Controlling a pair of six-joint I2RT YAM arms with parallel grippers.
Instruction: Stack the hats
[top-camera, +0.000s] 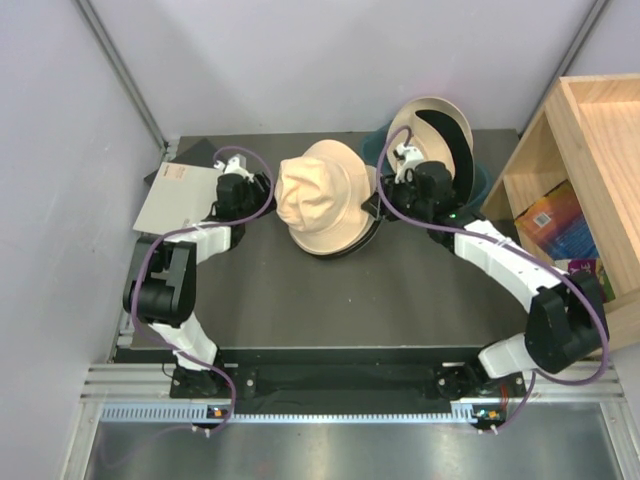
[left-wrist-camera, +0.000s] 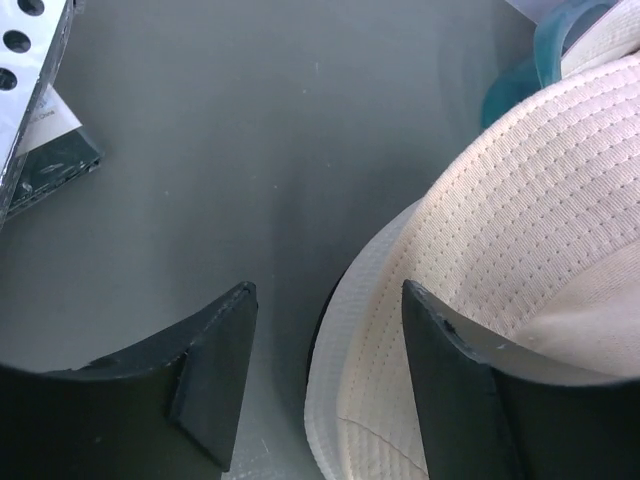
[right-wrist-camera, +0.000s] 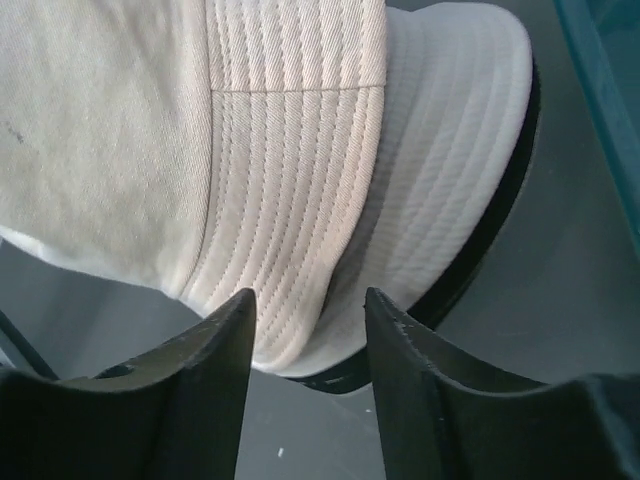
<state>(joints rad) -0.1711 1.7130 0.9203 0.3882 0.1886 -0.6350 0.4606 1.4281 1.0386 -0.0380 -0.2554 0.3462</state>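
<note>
A stack of hats sits mid-table, a beige bucket hat (top-camera: 320, 195) on top and a black brim (top-camera: 352, 250) showing beneath. My left gripper (top-camera: 262, 195) is at the stack's left side, jaws open; the cream brim (left-wrist-camera: 370, 330) lies between them without being pinched. My right gripper (top-camera: 385, 203) is at the stack's right side, also open, its fingertips on either side of the cream brim (right-wrist-camera: 450, 150) and the black brim (right-wrist-camera: 490, 230). Another cream hat with black lining (top-camera: 432, 115) stands up behind the right arm.
A teal tub (top-camera: 480, 182) holds the black-lined hat at the back right. A wooden shelf unit (top-camera: 590, 130) with colourful packets (top-camera: 550, 220) stands at the right. A white card (top-camera: 180, 195) lies at the back left, near the left arm.
</note>
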